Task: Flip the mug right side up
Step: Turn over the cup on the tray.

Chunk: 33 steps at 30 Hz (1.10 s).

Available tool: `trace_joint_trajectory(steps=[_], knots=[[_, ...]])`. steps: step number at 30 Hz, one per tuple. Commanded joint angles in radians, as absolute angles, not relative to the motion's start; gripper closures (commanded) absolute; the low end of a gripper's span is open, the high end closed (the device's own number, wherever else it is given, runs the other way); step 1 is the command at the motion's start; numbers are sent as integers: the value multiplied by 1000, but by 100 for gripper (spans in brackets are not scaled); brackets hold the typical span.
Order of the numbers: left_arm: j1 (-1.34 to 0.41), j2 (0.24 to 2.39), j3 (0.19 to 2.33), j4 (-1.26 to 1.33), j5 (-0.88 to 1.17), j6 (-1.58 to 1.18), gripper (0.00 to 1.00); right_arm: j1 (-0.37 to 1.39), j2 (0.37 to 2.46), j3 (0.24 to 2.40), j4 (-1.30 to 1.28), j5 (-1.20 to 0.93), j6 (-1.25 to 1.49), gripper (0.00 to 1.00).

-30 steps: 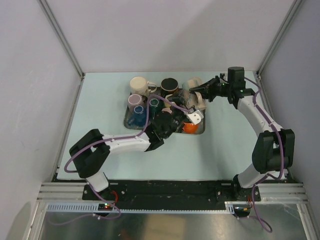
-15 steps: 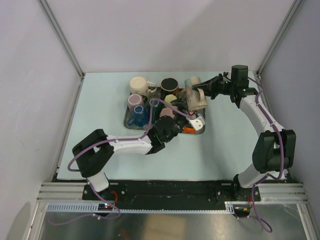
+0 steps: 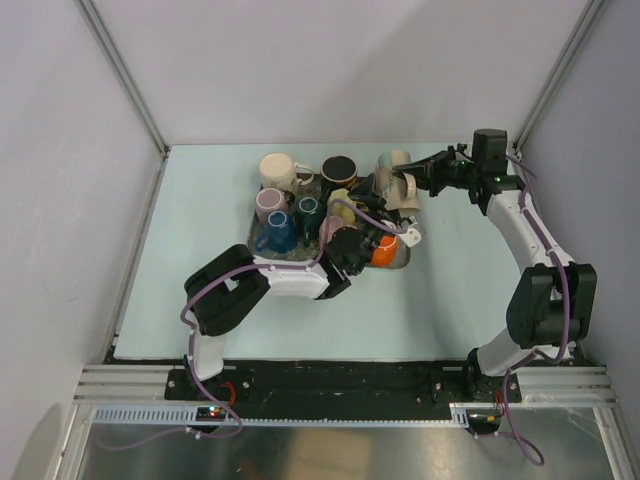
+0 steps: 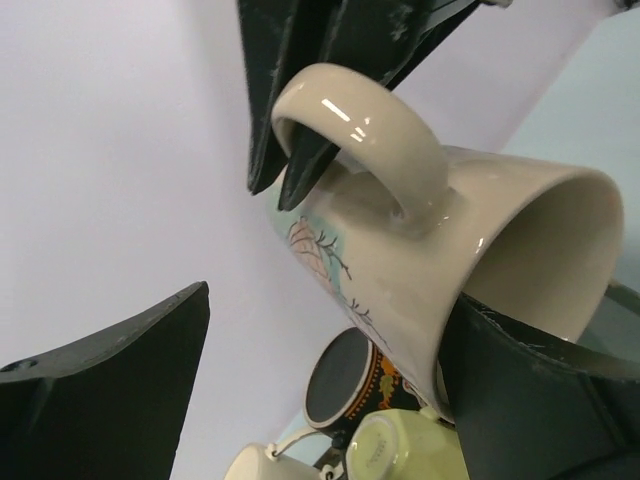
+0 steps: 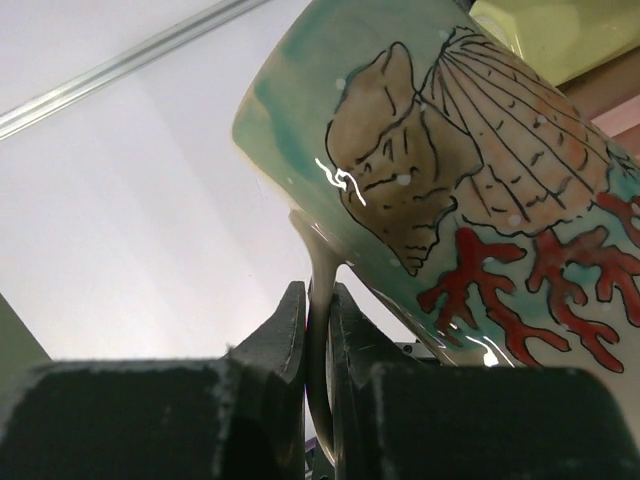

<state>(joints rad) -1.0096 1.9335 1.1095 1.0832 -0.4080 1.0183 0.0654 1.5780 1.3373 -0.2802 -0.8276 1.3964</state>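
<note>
The right gripper (image 5: 315, 325) was clenched on the handle (image 4: 370, 110) of the seashell-printed mug (image 5: 450, 150). It held the mug tilted on its side over the far right corner of the tray (image 3: 252, 238), which sat near the middle of the far edge of the tabletop (image 3: 200, 200). The left gripper (image 4: 330, 300) hung released just below, its jaws spread wide either side of the mug. It seemed clear of the mug, though the close view left that unsure. Other mugs (image 3: 275, 168) crowded the tray.

The white left arm (image 3: 290, 282) is reaching to frame centre, its black left gripper (image 3: 382, 240) gaping wide, while the black right gripper (image 3: 418, 181), upper right, is pinching tight.
</note>
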Motion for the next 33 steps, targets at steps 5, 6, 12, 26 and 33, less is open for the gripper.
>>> trace_joint_trajectory(steps=[5, 6, 12, 26, 33], knots=[[-947, 1865, 1110, 1213, -429, 1076, 17, 40, 1480, 1323, -230, -896, 1405, 100], [-942, 1865, 1113, 1213, -426, 1075, 19, 40, 1478, 1317, -233, -897, 1400, 100], [-923, 1850, 1135, 1214, -407, 1076, 43, 42, 1471, 1288, -265, -895, 1367, 100], [-906, 1763, 1089, 1213, -364, 1053, 99, 23, 1434, 1214, -399, -882, 1182, 49], [-885, 1697, 1056, 1166, -316, 1029, 100, -5, 1419, 1187, -390, -929, 1043, 19]])
